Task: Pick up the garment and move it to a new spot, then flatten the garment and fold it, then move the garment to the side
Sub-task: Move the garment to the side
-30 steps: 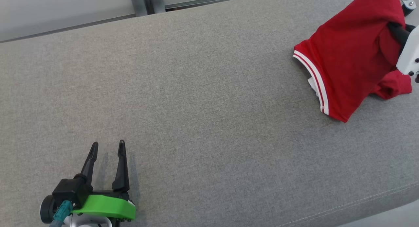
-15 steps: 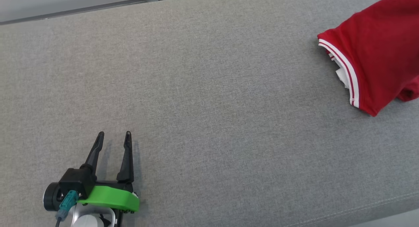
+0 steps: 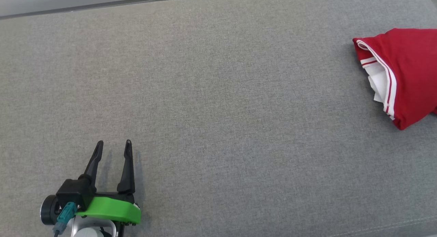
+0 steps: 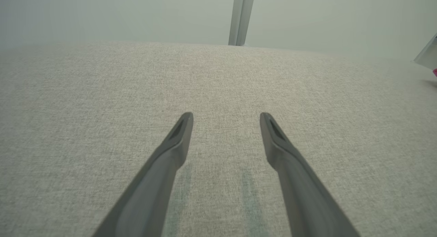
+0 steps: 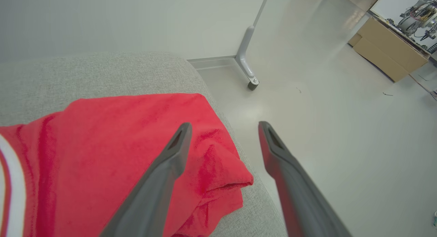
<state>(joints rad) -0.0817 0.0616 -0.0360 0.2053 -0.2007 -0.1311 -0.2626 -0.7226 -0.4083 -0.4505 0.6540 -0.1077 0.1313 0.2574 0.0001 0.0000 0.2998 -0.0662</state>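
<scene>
Red shirt is lying in a loose folded heap at about 3 o'clock in the head view, on the grey cushion; the white-striped hem faces 9 o'clock with a bit of white showing inside; part of it runs off the picture, so can't tell the full shape. Left gripper is way over at 7 o'clock, well apart from the shirt; fingers spread, pointing to 12, nothing between them. Its wrist view agrees; left gripper gapes over bare cushion with faint shadows under the fingers; can't tell if it touches the fabric.

Right wrist view: right gripper is spread wide too and holding nothing; the shirt sits below it from 6 round to 9 o'clock; one finger crosses over the red cloth, the other over the pale floor. The shirt lies close to the cushion's rounded edge, with a crumpled corner near 6 o'clock. Further off at 12 there's a metal post on a caster; at 2 o'clock a cardboard box.
</scene>
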